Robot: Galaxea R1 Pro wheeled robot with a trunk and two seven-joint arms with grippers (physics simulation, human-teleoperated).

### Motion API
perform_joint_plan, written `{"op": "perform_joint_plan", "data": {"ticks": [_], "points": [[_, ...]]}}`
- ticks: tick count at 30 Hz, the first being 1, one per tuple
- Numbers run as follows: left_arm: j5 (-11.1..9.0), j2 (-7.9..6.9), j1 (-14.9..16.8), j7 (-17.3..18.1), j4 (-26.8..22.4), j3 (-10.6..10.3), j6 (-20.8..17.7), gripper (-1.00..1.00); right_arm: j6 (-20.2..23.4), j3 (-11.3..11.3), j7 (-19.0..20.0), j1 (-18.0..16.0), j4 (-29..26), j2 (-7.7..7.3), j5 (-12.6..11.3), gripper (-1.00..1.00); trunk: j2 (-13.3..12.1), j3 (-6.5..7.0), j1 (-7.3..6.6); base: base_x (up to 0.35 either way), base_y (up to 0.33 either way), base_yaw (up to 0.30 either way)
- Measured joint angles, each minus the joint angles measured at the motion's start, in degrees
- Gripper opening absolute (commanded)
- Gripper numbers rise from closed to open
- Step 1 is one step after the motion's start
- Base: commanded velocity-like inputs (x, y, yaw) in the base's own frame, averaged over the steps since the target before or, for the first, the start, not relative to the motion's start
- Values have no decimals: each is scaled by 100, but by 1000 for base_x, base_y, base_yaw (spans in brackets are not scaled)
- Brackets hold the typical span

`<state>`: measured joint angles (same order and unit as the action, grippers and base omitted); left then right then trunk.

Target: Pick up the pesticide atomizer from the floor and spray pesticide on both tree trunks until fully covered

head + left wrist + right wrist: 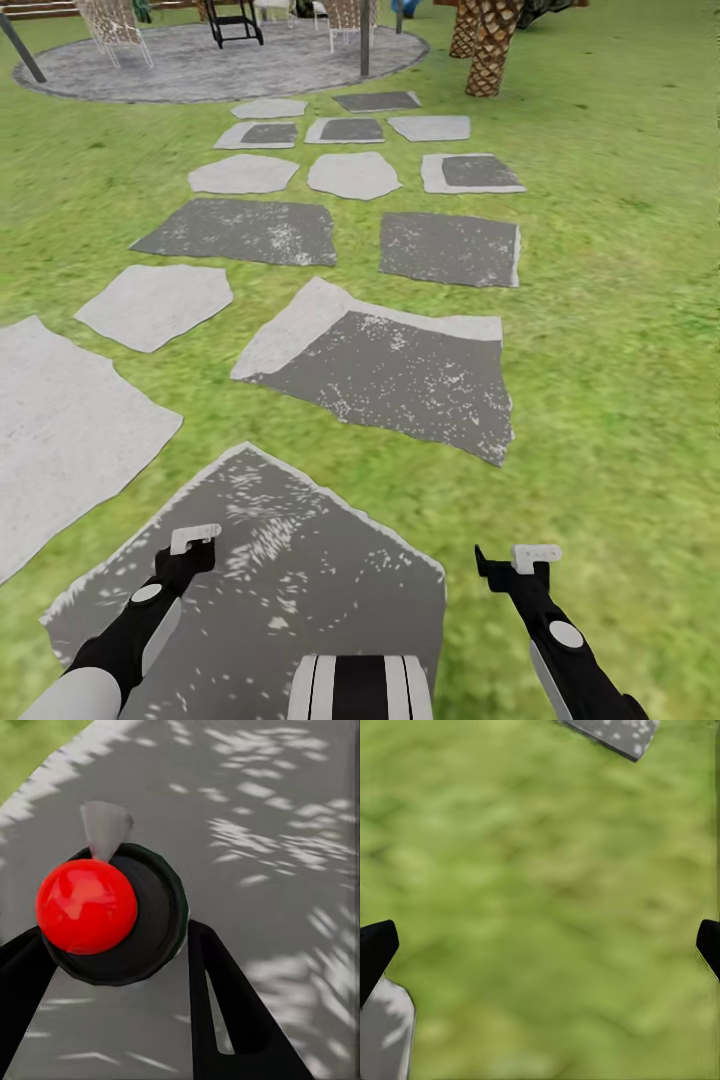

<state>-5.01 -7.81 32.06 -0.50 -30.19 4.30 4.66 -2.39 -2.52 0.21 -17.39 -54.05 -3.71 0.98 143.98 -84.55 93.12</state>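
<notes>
My left gripper (pixel 190 548) hangs low over a dark paving slab (pixel 290 590). In the left wrist view its black fingers (pixel 225 1005) are shut around the pesticide atomizer (pixel 86 904), which shows as a red ball on a round black cap with a small grey nozzle. My right gripper (pixel 515 565) hovers over the grass floor (pixel 620 300). Its fingertips (pixel 375 949) stand wide apart at the picture's edges, with only lawn between them. A palm tree's trunk is in view.
Grey stone slabs (pixel 390 370) form a path ahead to a round paved patio (pixel 220 60) with wire chairs (pixel 115 25) and posts. A scaly palm trunk (pixel 490 50) stands far right. Lawn spreads on both sides.
</notes>
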Motion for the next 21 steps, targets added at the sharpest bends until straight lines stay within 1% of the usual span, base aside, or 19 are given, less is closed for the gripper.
{"op": "perform_joint_plan", "data": {"ticks": [12, 18, 21], "points": [[-5, 0, 0, 23, 5, -1, -20, -100, -2, 6, 3, 1, -3, 19, -2, 100, -16, 266, -31, 0, 0, -5], [-6, -9, -58, 11, 11, 0, -52, -100, -7, 0, 10, 2, -4, 12, -2, 100, -24, 412, -46, 0, 0, -235], [-8, -33, -152, 10, 12, 0, -55, -100, -4, 6, 10, 2, -18, 10, -2, 100, -28, 488, -54, 0, 0, -274]]}}
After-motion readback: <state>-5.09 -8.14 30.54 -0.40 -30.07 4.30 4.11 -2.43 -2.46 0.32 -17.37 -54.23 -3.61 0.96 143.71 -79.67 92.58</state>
